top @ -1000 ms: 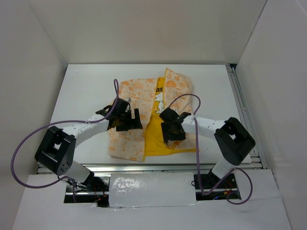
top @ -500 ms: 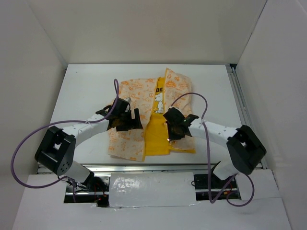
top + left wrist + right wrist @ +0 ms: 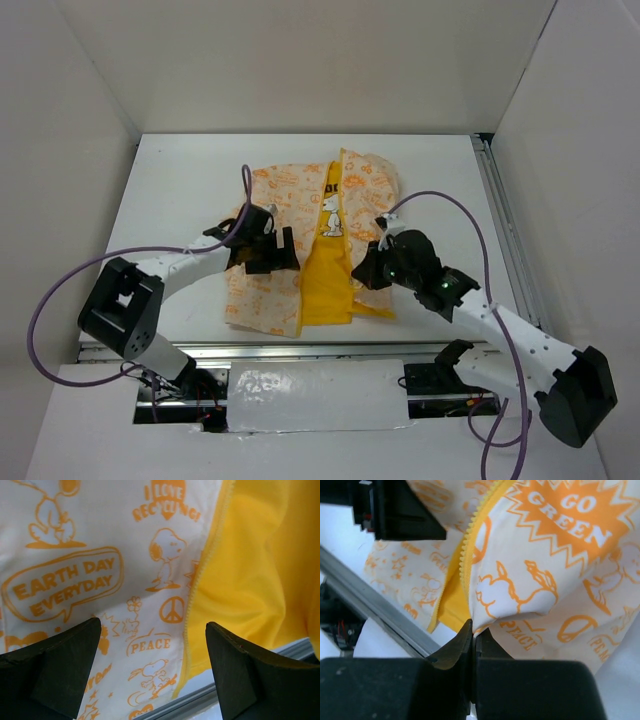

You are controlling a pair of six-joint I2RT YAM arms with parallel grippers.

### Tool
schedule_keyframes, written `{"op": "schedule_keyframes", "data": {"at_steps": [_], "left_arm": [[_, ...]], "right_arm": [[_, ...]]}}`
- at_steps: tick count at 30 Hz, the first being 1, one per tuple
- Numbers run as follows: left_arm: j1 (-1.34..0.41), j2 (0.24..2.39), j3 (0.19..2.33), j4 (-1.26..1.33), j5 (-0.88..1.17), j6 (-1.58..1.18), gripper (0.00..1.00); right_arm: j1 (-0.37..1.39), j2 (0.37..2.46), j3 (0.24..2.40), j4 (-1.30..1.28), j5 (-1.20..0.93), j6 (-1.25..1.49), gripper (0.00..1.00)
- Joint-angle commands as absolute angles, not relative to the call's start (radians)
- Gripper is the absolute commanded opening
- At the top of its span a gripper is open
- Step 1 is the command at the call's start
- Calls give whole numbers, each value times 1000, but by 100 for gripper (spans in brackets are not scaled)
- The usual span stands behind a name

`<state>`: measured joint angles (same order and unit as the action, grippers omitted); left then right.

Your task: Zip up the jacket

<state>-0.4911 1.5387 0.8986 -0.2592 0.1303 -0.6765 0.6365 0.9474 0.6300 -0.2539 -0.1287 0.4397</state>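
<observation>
The jacket [image 3: 290, 190] lies open on the white table, cream panels with orange print and yellow lining [image 3: 325, 275] showing down the middle. My left gripper [image 3: 268, 252] hovers open over the left panel [image 3: 100, 540], with the yellow zipper strip [image 3: 197, 585] running between its fingers [image 3: 152, 630]. My right gripper [image 3: 372, 270] is shut on the lower corner of the right panel [image 3: 560, 545], beside its zipper teeth [image 3: 470, 545]; the fabric bunches up from the pinched jaws [image 3: 472, 630].
A metal rail [image 3: 300, 348] runs along the table's near edge just below the jacket's hem. Another rail [image 3: 505, 230] borders the right side. White walls enclose the table on three sides. The left gripper's body [image 3: 395, 515] shows in the right wrist view.
My right gripper has closed on the right panel's lower corner, and its arm has swung out to the right. The right panel has shifted slightly. The left arm has hardly moved.
</observation>
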Motion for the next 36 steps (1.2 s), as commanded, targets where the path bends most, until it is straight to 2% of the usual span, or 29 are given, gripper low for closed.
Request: {"op": "schedule_keyframes", "data": {"at_steps": [1,2,5,13,22,32,34,36], "left_arm": [[-488,1453,899,-200,221,-626,98],[-489,1436,881,-193,233,-620,98],[-494,1385,864,-233,218,-647,99],[-630,1345,847,-563,74,-842,99],[-683,1195,739,-24,558,-648,99],[-710,1344,868,182,744,-626,96],[-715,1361,874,196,753,-626,93],[-719,1374,884,204,761,-626,85]], "right_arm": [[637,855,551,-6,-255,356,0],[635,823,532,96,-271,344,0],[634,787,489,149,-292,359,0],[634,747,446,68,-242,396,0],[637,687,377,204,-261,523,0],[650,666,399,218,-310,598,0],[653,669,399,224,-305,601,0],[655,676,400,232,-296,606,0]]}}
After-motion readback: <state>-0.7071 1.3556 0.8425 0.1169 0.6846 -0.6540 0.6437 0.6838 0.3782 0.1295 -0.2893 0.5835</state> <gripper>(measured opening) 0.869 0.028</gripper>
